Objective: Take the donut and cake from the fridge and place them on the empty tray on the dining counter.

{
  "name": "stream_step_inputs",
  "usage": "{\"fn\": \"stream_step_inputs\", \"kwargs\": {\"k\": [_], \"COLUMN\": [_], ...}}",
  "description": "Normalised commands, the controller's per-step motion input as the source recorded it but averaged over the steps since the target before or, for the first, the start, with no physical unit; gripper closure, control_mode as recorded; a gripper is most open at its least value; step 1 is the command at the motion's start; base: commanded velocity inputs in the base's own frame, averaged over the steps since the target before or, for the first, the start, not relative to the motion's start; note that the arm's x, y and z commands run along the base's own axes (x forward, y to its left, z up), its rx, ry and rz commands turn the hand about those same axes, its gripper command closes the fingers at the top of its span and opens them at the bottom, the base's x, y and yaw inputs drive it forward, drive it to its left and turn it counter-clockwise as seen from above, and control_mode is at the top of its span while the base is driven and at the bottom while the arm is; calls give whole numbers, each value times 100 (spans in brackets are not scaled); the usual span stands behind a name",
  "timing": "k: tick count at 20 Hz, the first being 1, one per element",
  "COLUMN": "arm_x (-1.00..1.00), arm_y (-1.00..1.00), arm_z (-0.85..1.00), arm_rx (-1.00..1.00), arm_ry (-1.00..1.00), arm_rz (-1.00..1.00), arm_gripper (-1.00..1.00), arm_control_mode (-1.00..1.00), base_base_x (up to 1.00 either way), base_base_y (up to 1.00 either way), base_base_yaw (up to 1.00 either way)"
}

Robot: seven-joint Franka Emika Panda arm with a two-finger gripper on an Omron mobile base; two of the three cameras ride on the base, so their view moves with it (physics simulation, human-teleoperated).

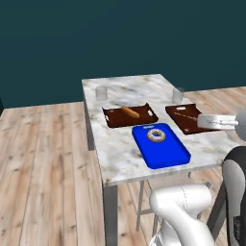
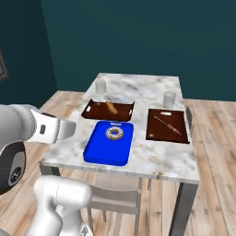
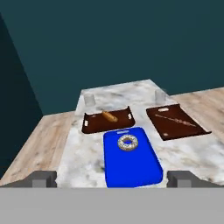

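Gripper: two-finger gripper (image 3: 112, 178) with its small dark fingertips (image 3: 43, 177) spread far apart at the two lower corners of the hand view, released and holding nothing; it hangs above the near edge of the dining counter, looking along the blue tray.
Arm: white Franka arm with dark joints (image 1: 185, 206), rising in front of the counter's near edge; its white hand (image 2: 55, 130) reaches in over the counter's corner in the right base view.
Donut: small ring donut with pale icing and dark speckles (image 3: 127, 142), lying flat on the blue tray, in the tray's far half, apart from the rims.
Tray: bright blue flat rectangular tray with rounded corners and a low rim (image 3: 139, 172), lying on the counter near its front edge, between the two brown trays and nearer the robot than either.
Dining counter: rectangular white-grey marble top on thin grey metal legs (image 1: 113, 149), standing on a pale wooden plank floor (image 1: 48, 182) before a dark teal wall (image 1: 120, 38).
Left brown tray: dark brown rectangular tray (image 3: 94, 124) just beyond the blue one, with an orange-brown elongated pastry (image 3: 109, 116) lying in it.
Right brown tray: dark brown flat rectangular tray (image 3: 186, 129) beside the blue tray, with a thin dark utensil (image 3: 175, 120) lying aslant on it.
Cups: two small pale grey cups (image 3: 89, 99) (image 3: 160, 95) standing upright near the counter's far edge, one behind each brown tray.
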Motion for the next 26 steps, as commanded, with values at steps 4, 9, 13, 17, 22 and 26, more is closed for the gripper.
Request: {"fn": "stream_step_inputs", "kwargs": {"k": [4, 9, 13, 17, 22, 26], "arm_x": [0, 1, 0, 0, 0, 0], "arm_y": [1, 2, 0, 0, 0, 0], "arm_z": [-18, -17, 0, 0, 0, 0], "arm_rx": [0, 0, 0, 0, 0, 0], "arm_ry": [0, 0, 0, 0, 0, 0], "arm_rz": [38, 18, 0, 0, 0, 0], "arm_gripper": [-100, -100, -100, -100, -100, -100], "arm_control_mode": [-100, -100, 100, 100, 100, 100], "base_base_x": [0, 0, -17, -91, -99, -55], "base_base_y": [0, 0, 0, 0, 9, 10], "base_base_yaw": [0, 0, 0, 6, 17, 71]}}
